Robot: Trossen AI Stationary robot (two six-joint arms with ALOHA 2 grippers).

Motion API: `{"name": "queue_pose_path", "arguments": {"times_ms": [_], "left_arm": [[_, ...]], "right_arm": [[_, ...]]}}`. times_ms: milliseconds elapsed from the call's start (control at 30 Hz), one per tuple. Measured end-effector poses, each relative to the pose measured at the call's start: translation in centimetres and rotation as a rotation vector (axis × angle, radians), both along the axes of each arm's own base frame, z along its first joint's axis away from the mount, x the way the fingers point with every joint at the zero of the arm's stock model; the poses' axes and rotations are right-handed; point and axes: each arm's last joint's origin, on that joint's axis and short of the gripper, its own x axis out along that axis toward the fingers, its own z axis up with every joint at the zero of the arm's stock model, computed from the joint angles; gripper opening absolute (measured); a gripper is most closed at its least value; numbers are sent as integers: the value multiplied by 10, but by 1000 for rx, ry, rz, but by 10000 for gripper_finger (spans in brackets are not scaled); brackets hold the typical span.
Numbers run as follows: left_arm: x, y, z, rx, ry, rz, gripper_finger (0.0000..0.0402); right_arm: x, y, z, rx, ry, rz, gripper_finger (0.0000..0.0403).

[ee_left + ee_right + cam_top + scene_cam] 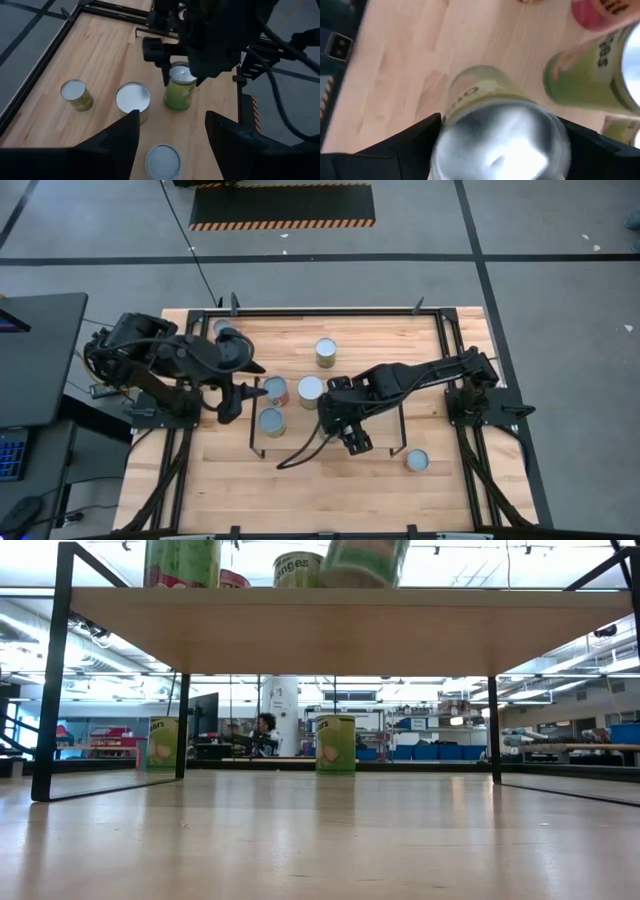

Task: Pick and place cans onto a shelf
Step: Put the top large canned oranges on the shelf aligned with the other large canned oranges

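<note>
Between the right pincer [500, 150] fingers sits a can [497, 125], hidden overhead; left pincer [172, 135] gapes empty

Silver lids gleam on olive-green cans [311, 390] at centre of the overhead frame, above a pale honey-wood shelf [345, 340] edged in thin black frame. One can [275, 391] left of centre wears a pink-red label; another [417, 461] at lower right shows red beneath its silver top. Both arms are matte black. At top, an orange-and-black hazard-striped border [281, 224] rims a dark floor mat on grey floor.
</note>
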Motion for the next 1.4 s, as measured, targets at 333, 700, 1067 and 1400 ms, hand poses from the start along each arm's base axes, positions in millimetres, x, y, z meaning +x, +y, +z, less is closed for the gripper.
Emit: {"name": "queue_pose_path", "arguments": {"times_ms": [333, 700, 1067, 1400], "left_arm": [[-1, -3, 0, 16, -4, -17, 231], [-1, -3, 1, 16, -8, -15, 231], [-1, -3, 1, 16, -9, -15, 231], [-1, -3, 1, 4, -5, -28, 231]], "right_arm": [[-1, -7, 17, 48, -52, -84, 395], [-43, -10, 34, 92, 106, -204, 345], [-25, -6, -5, 83, 95, -215, 184], [-4, -9, -15, 129, -66, -302, 139]]}}
